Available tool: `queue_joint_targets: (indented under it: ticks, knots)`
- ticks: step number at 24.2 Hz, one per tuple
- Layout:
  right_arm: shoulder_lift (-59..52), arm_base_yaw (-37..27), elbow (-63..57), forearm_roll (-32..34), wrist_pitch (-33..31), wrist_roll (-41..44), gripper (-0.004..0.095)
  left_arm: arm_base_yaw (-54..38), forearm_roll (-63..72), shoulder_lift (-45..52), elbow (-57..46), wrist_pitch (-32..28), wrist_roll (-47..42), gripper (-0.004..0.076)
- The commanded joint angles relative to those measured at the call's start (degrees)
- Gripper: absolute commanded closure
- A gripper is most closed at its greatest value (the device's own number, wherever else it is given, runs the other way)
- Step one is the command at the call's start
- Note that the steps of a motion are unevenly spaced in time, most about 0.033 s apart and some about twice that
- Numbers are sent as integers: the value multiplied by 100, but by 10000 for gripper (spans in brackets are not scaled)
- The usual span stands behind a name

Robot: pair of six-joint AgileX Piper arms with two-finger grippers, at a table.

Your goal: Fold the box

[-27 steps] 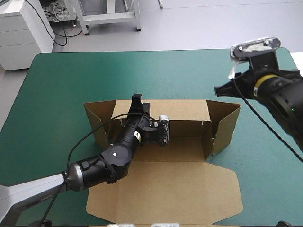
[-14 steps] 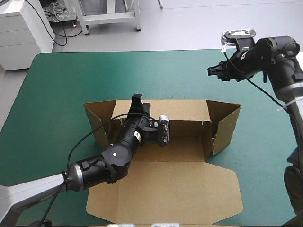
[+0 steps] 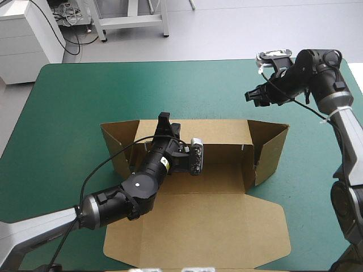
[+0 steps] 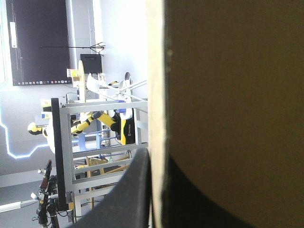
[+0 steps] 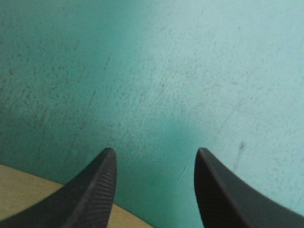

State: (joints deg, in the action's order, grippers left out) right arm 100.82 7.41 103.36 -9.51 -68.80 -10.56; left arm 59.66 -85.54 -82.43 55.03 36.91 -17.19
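While its broad lid [image 3: 198, 232] lies flat toward the near edge, the box [image 3: 221, 184] sits at the middle of the surface [image 3: 79, 102] as an open tray. Its long axis runs from side to side, parallel to the near and far edges, and its opening faces up.

At the left end a flap [image 3: 116, 144] stands raised and splays outward. Just right of it, the left arm reaches diagonally across the lid and the tray's floor, and the left end effector [image 3: 164, 122] meets the upright far wall [image 3: 221, 136] toward that wall's left part. The left wrist camera shows it all but closed on the board. One black finger [image 4: 135, 194] lies against one face of the wall's pale cut edge, the other shows dark on the opposite face, and the sheet is pinched between them.

Farther right, the far wall runs on to the right end flap [image 3: 269, 150], also raised and angled outward. Beyond the box's far right corner, apart from the board, the right end effector [image 3: 249, 95] hangs over bare cover with its tips pointing toward the left side. In the right wrist camera its two black fingers [image 5: 95, 199] stand wide apart. Scuffed teal-green cover shows between them, and a sliver of brown board lies beside one finger.

The surface is teal-green with fine scratches. Past its far edge is pale floor [image 3: 227, 28], with a white cabinet [image 3: 28, 39] off the far left corner.
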Motion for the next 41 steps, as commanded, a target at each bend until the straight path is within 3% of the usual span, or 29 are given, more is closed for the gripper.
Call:
queue_joint_targets:
  ticks: [1, 11, 20, 23, 28, 34, 41]
  knots:
    - [-419, -43, -319, -81, 179, -158, 438, 33, -181, 251, 152, -65, 29, 731]
    - [-1625, -43, -1986, -133, 220, -526, 438, 33, -181, 251, 152, -52, 28, 731]
    - [-3044, -43, -3664, -1433, 1255, -1309, 438, 33, -181, 251, 152, -52, 28, 731]
    - [-3492, -21, -4204, -1481, 1359, -1580, 438, 33, -181, 251, 152, -52, 28, 731]
    - [-3858, -21, -4603, -1565, 1403, -1864, 438, 33, -181, 251, 152, -52, 28, 731]
    - [-3980, -21, -4947, -2494, 1811, -2563, 438, 33, -181, 251, 152, -52, 28, 731]
    - [-3980, -21, -5016, -2467, 1943, -2264, 438, 33, -171, 251, 152, -62, 28, 731]
